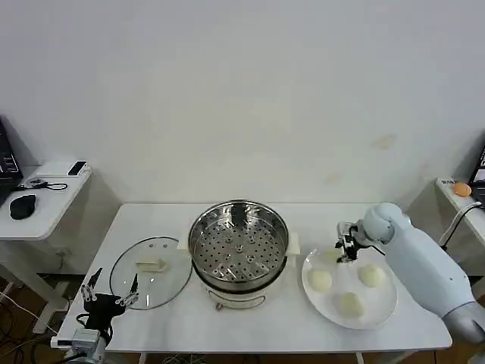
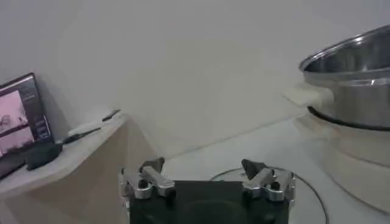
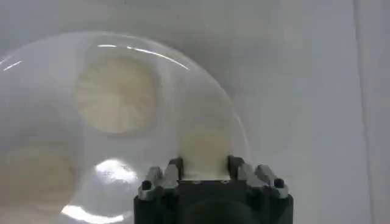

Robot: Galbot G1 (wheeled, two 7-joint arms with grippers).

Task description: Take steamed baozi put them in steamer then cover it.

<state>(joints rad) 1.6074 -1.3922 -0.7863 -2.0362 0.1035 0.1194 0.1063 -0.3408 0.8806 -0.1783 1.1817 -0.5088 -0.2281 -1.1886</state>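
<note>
Right wrist view, my right gripper (image 3: 202,163) fingers clamped on a steamed baozi (image 3: 206,146) over the plate (image 3: 36,67), my left gripper (image 1: 111,287) fingers apart at the cover's (image 1: 151,271) 8 o'clock rim.

Left wrist view. The left gripper (image 2: 207,173) is seen with its two fingers spread apart, nothing held between them. Just beyond the fingertips, the curved metal rim of the cover (image 2: 308,185) is seen lying flat on the white table (image 2: 244,146). The steamer (image 2: 353,79), a shiny steel pot on a white base, is set nearby on the same table. A side desk (image 2: 67,158) is shown against the wall, bearing a lit screen (image 2: 21,115) and a dark mouse (image 2: 42,155).
</note>
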